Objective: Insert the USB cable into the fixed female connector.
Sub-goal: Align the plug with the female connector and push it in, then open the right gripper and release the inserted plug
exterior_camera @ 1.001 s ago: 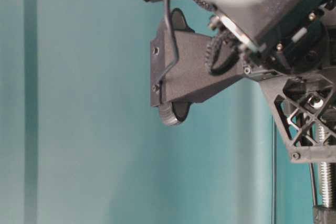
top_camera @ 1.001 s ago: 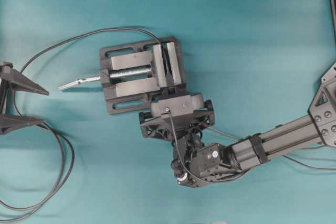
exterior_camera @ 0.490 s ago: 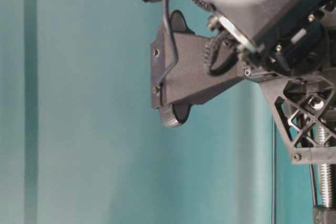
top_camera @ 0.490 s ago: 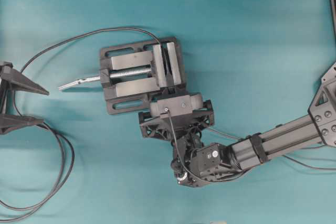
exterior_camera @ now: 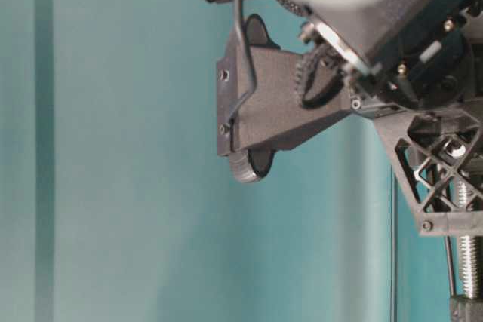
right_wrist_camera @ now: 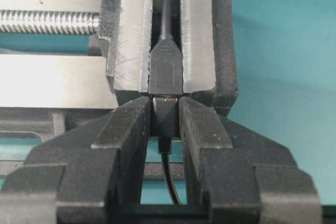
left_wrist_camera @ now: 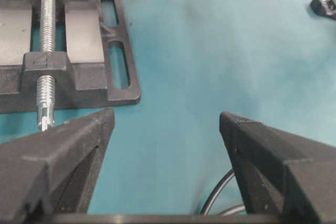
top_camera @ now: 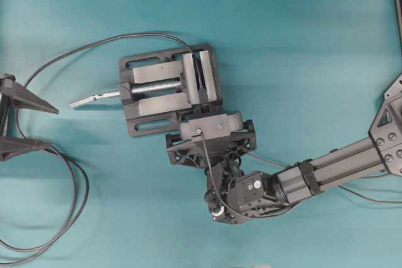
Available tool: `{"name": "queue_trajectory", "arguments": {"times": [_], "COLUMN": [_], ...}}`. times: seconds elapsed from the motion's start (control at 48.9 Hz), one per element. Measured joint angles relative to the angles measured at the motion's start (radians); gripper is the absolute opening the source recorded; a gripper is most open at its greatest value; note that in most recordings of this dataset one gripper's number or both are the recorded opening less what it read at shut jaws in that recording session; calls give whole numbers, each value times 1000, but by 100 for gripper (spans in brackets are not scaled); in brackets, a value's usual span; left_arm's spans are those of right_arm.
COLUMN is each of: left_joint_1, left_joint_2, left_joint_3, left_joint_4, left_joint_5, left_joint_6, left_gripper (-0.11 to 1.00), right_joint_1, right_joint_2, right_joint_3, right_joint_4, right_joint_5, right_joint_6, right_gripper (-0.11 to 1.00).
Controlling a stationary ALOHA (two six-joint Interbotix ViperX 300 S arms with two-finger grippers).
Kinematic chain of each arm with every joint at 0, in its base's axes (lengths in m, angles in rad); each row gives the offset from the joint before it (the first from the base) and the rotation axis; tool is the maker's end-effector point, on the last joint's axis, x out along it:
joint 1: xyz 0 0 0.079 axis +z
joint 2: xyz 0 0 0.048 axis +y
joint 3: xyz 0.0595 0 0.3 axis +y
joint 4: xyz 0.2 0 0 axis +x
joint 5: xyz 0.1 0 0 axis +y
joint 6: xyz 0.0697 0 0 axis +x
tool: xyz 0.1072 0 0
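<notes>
A grey metal vise [top_camera: 169, 89] was seen on the teal worktop [top_camera: 301, 42], and it is taken here as the landmark. The connector [right_wrist_camera: 166, 72], a small black socket piece, was clamped lengthwise between the silver jaws of the vise, with its thin cord [right_wrist_camera: 166, 3] led away along the jaw slot.

The right gripper [right_wrist_camera: 166, 116] was placed at the near edge of the vise, directly in line with the jaw slot. Its fingers [right_wrist_camera: 128, 124] were closed partway on the dark plug of the USB cable [right_wrist_camera: 165, 119], and the plug tip was seen touching the mouth of the connector; how far it was seated cannot be told. The cable's cord [right_wrist_camera: 170, 174] was seen hanging back between the fingers. In the overhead view the same gripper [top_camera: 210, 131] was seen against the vise's lower side.

The left gripper [top_camera: 16, 127] was kept well apart from the vise, beyond its screw [top_camera: 94, 98] end, at the frame edge. Its fingers [left_wrist_camera: 63, 145] were spread wide and nothing was held between them. A longer double cord [top_camera: 72, 199] was looped on the worktop near that gripper.
</notes>
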Motion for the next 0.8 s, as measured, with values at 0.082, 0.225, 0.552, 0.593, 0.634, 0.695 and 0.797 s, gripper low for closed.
{"name": "queue_trajectory", "arguments": {"times": [0.082, 0.225, 0.552, 0.593, 0.634, 0.695, 0.797], "left_joint_1": [0, 2, 0, 0, 0, 0, 0], "left_joint_2": [0, 0, 0, 0, 0, 0, 0], "left_joint_3": [0, 0, 0, 0, 0, 0, 0], "left_joint_4": [-2, 0, 0, 0, 0, -2, 0], "left_joint_5": [0, 0, 0, 0, 0, 0, 0], "left_joint_6": [0, 0, 0, 0, 0, 0, 0], "left_gripper": [95, 95, 95, 95, 95, 95, 95], "right_joint_1": [0, 0, 11, 15, 20, 31, 54], "right_joint_2": [-2, 0, 3, 3, 2, 2, 2], "right_joint_3": [0, 2, 3, 5, 3, 3, 5], "right_joint_4": [0, -2, -8, -11, -15, -20, -25], "right_joint_5": [0, 0, -21, -25, -26, -29, -31], "right_joint_6": [6, 21, 35, 35, 37, 38, 37], "right_gripper": [21, 21, 52, 56, 63, 63, 61]}}
